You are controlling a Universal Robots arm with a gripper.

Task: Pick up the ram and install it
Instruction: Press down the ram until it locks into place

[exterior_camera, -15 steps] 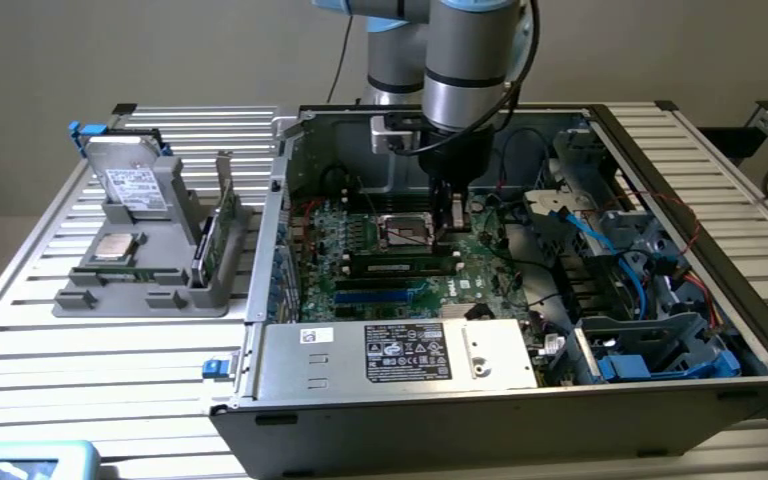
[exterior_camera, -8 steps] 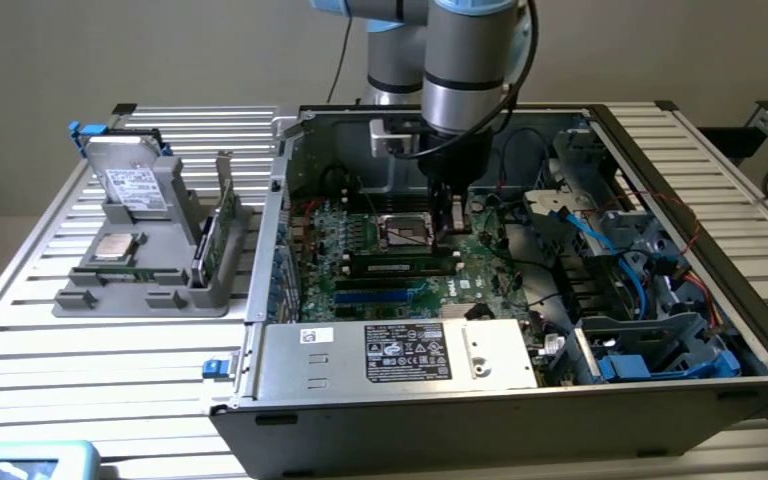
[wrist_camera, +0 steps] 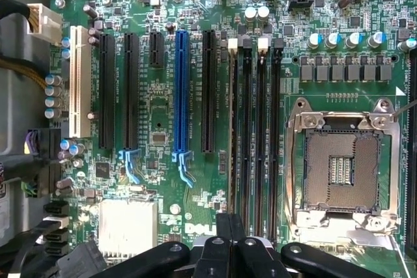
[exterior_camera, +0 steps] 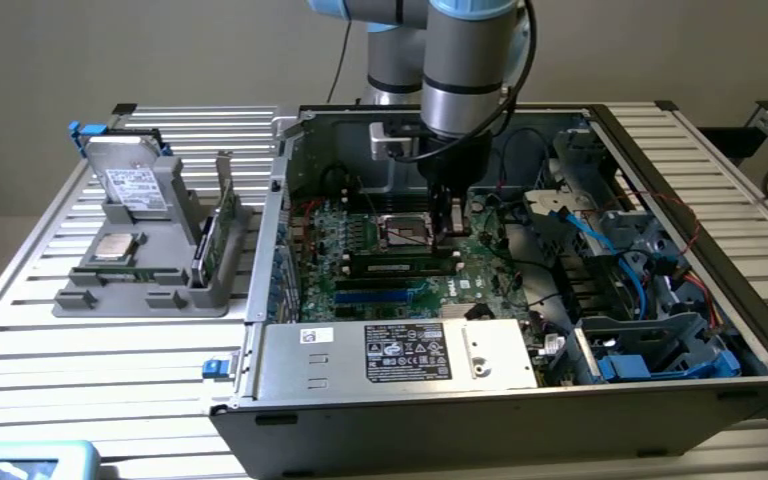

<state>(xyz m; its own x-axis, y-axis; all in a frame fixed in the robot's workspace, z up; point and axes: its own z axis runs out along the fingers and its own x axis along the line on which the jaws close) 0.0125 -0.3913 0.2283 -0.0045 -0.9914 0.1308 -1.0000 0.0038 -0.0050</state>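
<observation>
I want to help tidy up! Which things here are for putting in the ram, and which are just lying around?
For the job:
ram, at the motherboard's black slots
gripper, shut, close to it
motherboard

Just lying about:
grey drive
wider green card
power supply

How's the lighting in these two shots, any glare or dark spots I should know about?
Exterior view: even, soft light; the computer case interior sits darker under the arm. Wrist view: the motherboard is brightly lit, with glints on the metal CPU socket frame; the gripper is a dark mass with little detail.
</observation>
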